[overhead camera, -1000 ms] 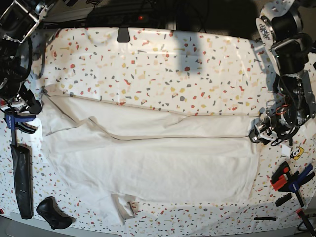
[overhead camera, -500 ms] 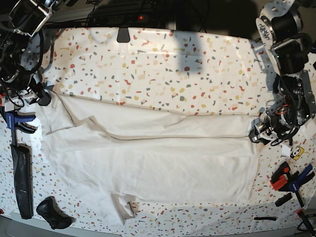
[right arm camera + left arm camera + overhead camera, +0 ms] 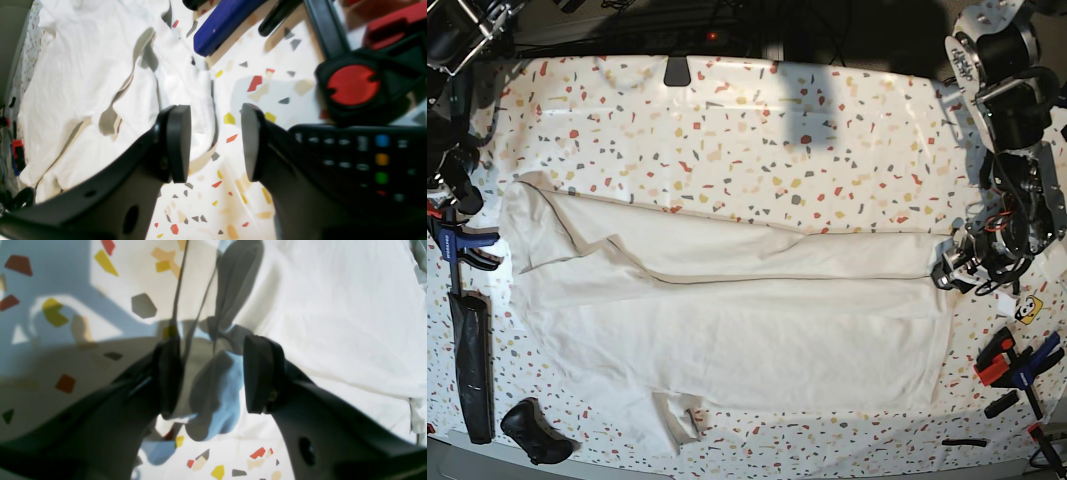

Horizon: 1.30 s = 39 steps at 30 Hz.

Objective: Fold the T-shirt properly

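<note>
The shirt [image 3: 727, 310] is lying spread across the near half of the tabletop [image 3: 757, 130], long edge already doubled over, still a bit rumpled at one end. Left hand [image 3: 213, 380] sits part open right at the shirt's edge, right hand [image 3: 215, 143] open and empty just off the other end. I'd pinch both end corners low and level before lifting, or the fold probably goes crooked.
</note>
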Each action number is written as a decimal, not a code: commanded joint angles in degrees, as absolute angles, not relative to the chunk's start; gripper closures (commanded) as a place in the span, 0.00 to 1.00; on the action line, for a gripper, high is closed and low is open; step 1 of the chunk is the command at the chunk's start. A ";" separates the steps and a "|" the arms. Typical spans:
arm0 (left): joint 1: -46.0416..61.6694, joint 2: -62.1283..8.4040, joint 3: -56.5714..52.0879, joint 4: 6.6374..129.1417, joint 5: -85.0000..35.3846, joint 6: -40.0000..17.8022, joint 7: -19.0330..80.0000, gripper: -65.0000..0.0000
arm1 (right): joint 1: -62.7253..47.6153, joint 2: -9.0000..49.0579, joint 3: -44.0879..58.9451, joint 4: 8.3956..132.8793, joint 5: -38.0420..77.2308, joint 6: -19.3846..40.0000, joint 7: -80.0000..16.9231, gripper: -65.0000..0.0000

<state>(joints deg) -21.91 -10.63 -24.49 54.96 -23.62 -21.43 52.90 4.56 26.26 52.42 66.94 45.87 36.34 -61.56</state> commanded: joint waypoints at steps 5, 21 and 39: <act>-22.09 -10.39 -24.27 54.76 -22.61 -21.26 55.27 0.55 | 5.23 25.21 51.37 65.56 47.31 37.17 -56.99 0.61; -22.06 -10.37 -24.27 54.76 -22.59 -21.26 54.00 0.55 | 8.49 23.97 51.29 54.28 43.70 39.62 -52.75 0.61; -22.09 -10.37 -24.27 54.76 -22.61 -21.26 54.11 0.57 | 10.48 21.91 45.12 54.28 43.66 39.55 -52.51 0.61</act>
<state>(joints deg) -21.89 -10.61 -24.49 54.96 -23.44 -21.43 52.62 10.00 21.50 45.32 53.93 44.18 39.29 -51.22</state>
